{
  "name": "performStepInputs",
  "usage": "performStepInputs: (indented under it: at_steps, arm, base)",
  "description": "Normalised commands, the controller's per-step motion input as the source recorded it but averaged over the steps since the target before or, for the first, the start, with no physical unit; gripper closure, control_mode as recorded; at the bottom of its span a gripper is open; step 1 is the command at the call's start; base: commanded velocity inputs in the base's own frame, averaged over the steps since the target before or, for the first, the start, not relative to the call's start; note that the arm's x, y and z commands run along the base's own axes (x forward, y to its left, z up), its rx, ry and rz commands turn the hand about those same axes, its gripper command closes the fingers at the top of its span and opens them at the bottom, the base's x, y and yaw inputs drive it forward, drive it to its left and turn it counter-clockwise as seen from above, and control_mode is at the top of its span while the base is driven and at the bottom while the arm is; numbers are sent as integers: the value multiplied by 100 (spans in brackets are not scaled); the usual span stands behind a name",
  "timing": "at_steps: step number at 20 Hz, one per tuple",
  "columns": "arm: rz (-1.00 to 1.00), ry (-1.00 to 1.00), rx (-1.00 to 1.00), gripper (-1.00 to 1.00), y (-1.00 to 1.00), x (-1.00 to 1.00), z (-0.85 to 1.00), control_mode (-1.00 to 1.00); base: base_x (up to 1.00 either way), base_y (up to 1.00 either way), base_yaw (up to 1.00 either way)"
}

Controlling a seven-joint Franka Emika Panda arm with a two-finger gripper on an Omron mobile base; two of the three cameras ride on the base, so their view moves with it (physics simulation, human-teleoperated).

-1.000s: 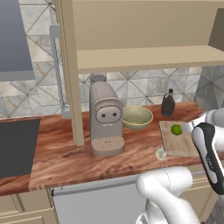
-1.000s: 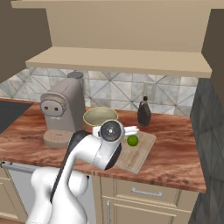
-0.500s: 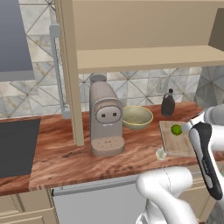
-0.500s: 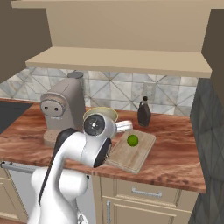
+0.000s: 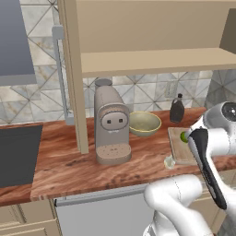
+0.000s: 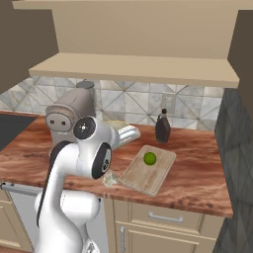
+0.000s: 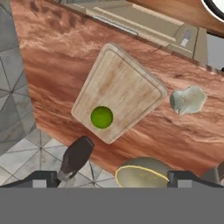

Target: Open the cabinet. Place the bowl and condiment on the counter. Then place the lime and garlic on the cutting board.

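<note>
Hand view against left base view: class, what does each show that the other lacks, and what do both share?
Hand view alone: the board's whole outline and the drawer fronts below the counter edge. Left base view alone: most of the coffee machine, the open cabinet's shelf and the dark cooktop. Both: the lime on the board, the garlic beside the board on the counter, the bowl and the bottle.

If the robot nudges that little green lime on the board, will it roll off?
Probably yes. The lime looks round and smooth, so a sideways nudge would likely send it rolling. The cutting board looks flat, with no raised edge to stop it. It seems small and firm, so gripping it gently from above should hold.
</note>
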Motion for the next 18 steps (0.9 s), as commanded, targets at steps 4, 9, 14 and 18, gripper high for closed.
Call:
performStepInputs:
  at_steps: [4, 9, 14, 18]
  arm:
    - [17, 14, -34, -100, 0, -10, 5, -100]
    - [20, 18, -23, -100, 0, -8, 22, -100]
    - [23, 29, -13, -100, -1, -7, 42, -100]
    - [21, 37, -10, -100, 0, -16, 38, -100]
  base:
    - [0, 0, 0]
    - [0, 0, 0]
    - [0, 0, 0]
    - [0, 0, 0]
